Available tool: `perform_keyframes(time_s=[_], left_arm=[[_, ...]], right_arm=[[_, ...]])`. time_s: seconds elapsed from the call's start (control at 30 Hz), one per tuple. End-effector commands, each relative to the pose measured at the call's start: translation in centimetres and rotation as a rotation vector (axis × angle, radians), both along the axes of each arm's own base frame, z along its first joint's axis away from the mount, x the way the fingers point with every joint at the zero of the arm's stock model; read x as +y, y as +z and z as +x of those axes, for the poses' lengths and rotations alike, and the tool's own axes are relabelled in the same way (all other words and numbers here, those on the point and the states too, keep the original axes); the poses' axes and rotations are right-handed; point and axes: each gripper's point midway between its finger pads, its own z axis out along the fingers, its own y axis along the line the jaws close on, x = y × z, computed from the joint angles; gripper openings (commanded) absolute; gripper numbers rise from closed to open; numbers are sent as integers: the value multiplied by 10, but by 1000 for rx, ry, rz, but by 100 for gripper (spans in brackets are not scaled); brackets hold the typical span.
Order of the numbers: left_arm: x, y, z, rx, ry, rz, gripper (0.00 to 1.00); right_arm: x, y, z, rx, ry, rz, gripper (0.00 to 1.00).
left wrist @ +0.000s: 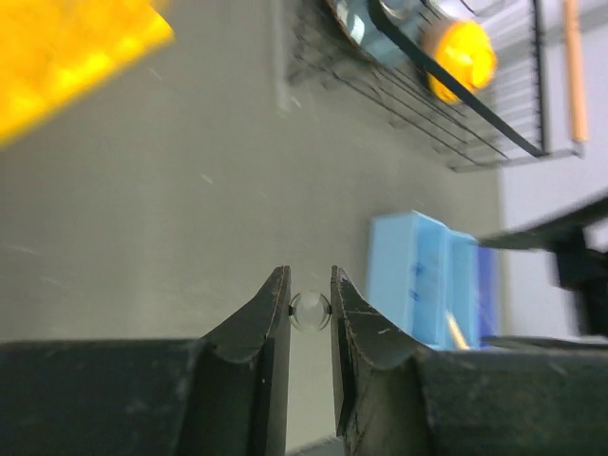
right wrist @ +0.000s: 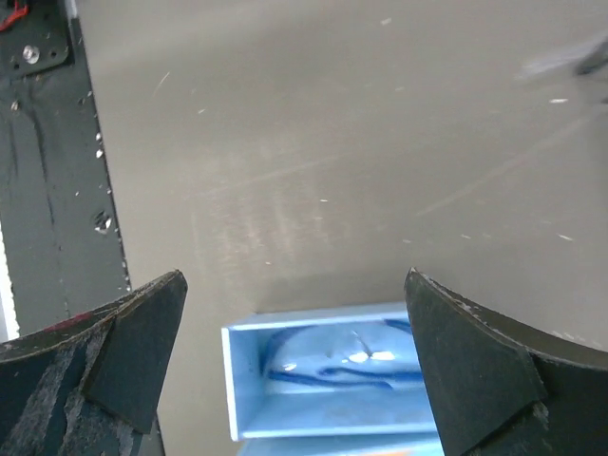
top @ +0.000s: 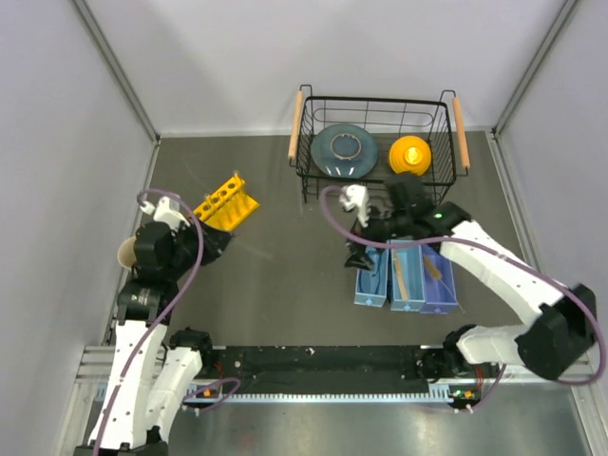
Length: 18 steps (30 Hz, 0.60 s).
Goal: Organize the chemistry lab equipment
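Left gripper [left wrist: 309, 287]: clenched on a thin clear glass tube [left wrist: 310, 311]. The round end of the tube is seen pinched between the two dark fingertips in the wrist view. The gripper is held above the bare grey table [top: 285, 285], toward 9 o'clock. The tube is clear of the surface.

Yellow rack [top: 226, 202]: lies at about 10 o'clock on the table, just beyond the left gripper. It is blurred in the left wrist view.

Right gripper [right wrist: 294, 285]: released, jaws spread wide, nothing between them. It is held over the row of three blue bins [top: 407, 285] at about 4 o'clock.

Leftmost bin [right wrist: 231, 380]: directly beneath the open jaws. Blue-rimmed safety glasses [right wrist: 332, 366] are seen lying inside it, the lenses catching light.

Middle bin: a slim tan wooden clamp [top: 401, 275] is laid lengthwise inside.

Wire basket [top: 375, 99]: wooden handles, at 1 o'clock against the back wall. A blue-grey disc [top: 343, 150] and a yellow object [top: 410, 154] are held in it side by side.
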Motion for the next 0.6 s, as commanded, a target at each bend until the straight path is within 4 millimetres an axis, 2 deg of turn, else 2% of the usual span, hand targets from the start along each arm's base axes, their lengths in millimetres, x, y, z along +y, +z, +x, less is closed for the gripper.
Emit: perform_keyframes(time_s=[0.0,0.07,0.1,0.17,0.2,0.27,0.3,0.37,0.57], left_arm=[[69,8,6,29,170,432,0],[84,15,9,30,195,531,0],[93,25,15,25,230,571,0],[102,27,22,37,234,636,0],[108,34,26,28,260,664,0],[113,35,35,33,260,707,0],[114,43,41,12,271,715,1],[118,46,48,5,283,738,1],[123,51,83,-19,317,768,1]], right_arm=[[-32,32,-5,-83,17,113,99],[-43,36,-5,-110,-7,142,99],[-49,25,-7,-87,-19,144,99],[-60,30,-4,-92,-47,208,99],[-66,21,-6,-72,-59,224,99],[-79,23,-1,-98,-106,264,99],[-83,17,-1,-90,-126,259,99],[-92,16,4,-96,-160,262,99],[-96,11,11,-105,-183,236,99]])
